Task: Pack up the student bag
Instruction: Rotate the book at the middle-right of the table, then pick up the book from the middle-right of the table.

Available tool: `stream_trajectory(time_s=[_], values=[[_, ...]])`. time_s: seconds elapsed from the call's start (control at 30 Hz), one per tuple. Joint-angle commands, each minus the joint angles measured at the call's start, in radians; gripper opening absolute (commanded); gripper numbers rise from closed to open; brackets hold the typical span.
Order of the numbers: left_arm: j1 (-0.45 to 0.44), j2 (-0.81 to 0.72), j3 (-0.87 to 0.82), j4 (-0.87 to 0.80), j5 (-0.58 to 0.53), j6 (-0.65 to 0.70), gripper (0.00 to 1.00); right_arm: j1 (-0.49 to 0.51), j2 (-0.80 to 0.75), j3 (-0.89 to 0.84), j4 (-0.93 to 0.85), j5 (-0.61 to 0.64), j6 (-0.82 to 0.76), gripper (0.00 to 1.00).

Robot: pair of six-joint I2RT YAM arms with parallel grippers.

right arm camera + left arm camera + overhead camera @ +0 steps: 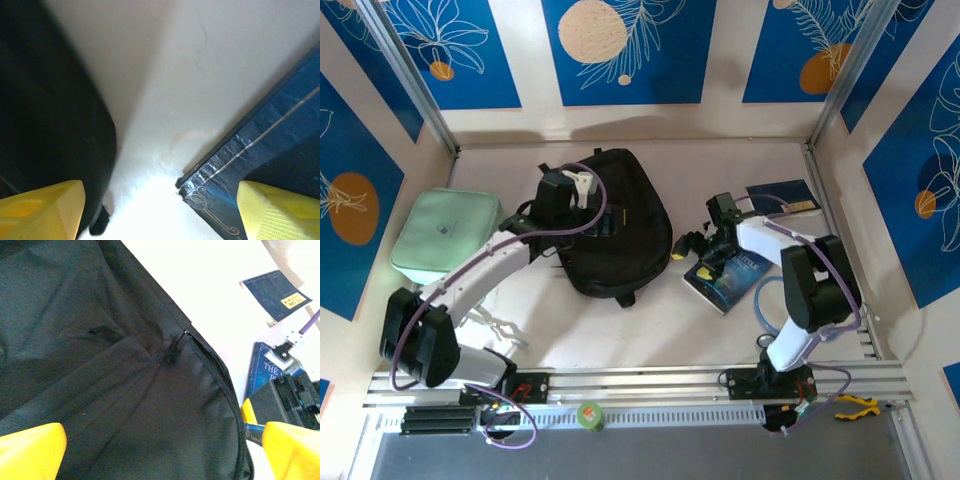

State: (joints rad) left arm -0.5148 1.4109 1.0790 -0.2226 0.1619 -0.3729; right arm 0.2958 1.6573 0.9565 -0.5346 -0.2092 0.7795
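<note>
At the centre of the overhead frame lies the student bag [620,225], with the left gripper [160,450] spread wide above its black fabric. Just right of it the right gripper [160,210] stands parted, gripping nothing, one finger beside the bag and one over a blue book [732,275]. A mint-green bag [445,235] sits far left, a dark notebook [782,195] upper right.
</note>
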Motion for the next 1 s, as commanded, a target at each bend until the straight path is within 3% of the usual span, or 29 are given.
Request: stream_trajectory(time_s=[0.0,0.17,0.3,0.47,0.6,0.77,0.97], values=[[-0.036,0.043,0.056,0.039,0.05,-0.037,1.0,-0.006,-0.091,-0.021,-0.077,0.009,0.014,0.81],[-0.137,0.164,0.135,0.059,0.042,-0.078,0.97,-0.066,-0.222,-0.03,-0.122,0.211,-0.015,0.81],[-0.24,0.3,0.255,0.019,0.04,-0.069,0.91,-0.179,-0.273,-0.094,-0.143,0.258,0.029,0.79],[-0.365,0.478,0.438,-0.114,-0.097,-0.029,0.83,-0.27,-0.348,-0.199,-0.165,0.306,0.079,0.76],[-0.415,0.595,0.544,-0.166,-0.094,-0.021,0.75,-0.305,-0.372,-0.25,-0.158,0.284,0.081,0.7],[-0.448,0.712,0.643,-0.212,-0.084,-0.008,0.73,-0.328,-0.354,-0.285,-0.13,0.226,0.089,0.59],[-0.465,0.823,0.751,-0.293,-0.064,0.027,0.73,-0.331,-0.334,-0.296,-0.12,0.231,0.089,0.58]])
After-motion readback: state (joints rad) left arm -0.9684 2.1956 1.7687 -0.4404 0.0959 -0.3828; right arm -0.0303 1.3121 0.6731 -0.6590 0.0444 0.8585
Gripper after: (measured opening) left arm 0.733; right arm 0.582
